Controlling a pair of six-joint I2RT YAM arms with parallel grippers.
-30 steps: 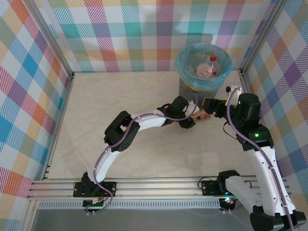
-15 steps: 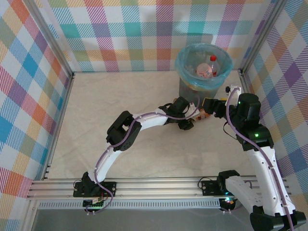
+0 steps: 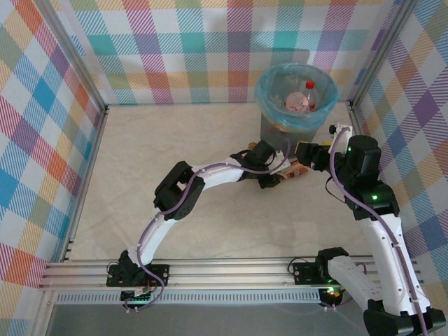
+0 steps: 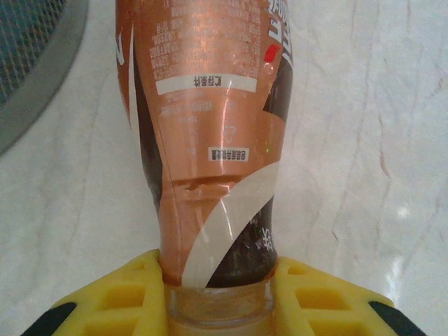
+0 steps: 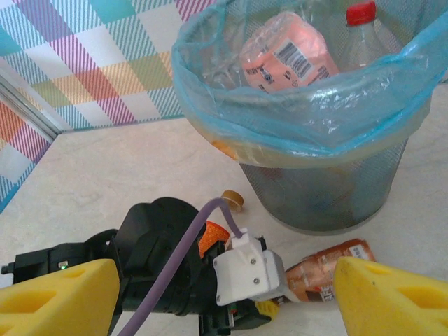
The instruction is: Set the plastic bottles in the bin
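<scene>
Gripping the neck of an orange-label bottle point(image 4: 210, 140), the L gripper point(image 4: 218, 297) is clamped tight, yellow pads point(image 4: 119, 297) either side of the neck. Bottle lies on its side on the pale tabletop point(image 4: 364, 140), body pointing away from the claw, just beside the base of the bin point(image 5: 336, 189). R gripper point(image 5: 224, 290) hangs w/ jaws wide apart, nothing btwn them, above the L wrist & near the bin. Inside the blue-lined bin: pink-label bottle point(image 5: 287, 52) & red-cap bottle point(image 5: 362, 17).
</scene>
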